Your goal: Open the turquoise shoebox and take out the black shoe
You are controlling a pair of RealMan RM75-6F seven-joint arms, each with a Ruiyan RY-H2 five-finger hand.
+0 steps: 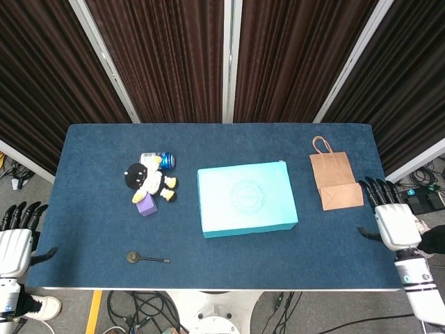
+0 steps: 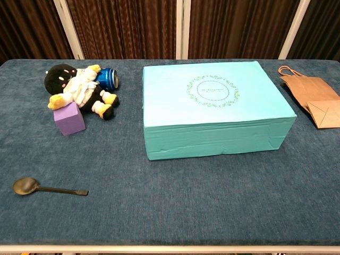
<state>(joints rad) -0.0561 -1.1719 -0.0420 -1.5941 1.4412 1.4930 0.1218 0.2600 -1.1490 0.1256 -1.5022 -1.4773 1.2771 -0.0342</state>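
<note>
Turquoise shoebox [image 1: 247,199] sits lid-on at mid-table, bare cloth before it. Left hand [image 1: 15,243] hangs off the table's [image 1: 90,223] left edge, fingers apart, empty, well apart from the box. A spoon [image 1: 146,259] lies near the front edge; a plush doll [image 1: 147,182], purple block [image 1: 145,204] and can [image 1: 158,160] cluster left of the box. A paper bag [image 1: 334,182] lies right. Right hand [image 1: 391,221] hovers over the right edge, fingers spread, empty.

one shoebox [image 1: 247,199], one plush toy [image 1: 147,181], one can [image 1: 158,160], one purple block [image 1: 145,204], one spoon [image 1: 147,258], one paper bag [image 1: 334,181]
</note>
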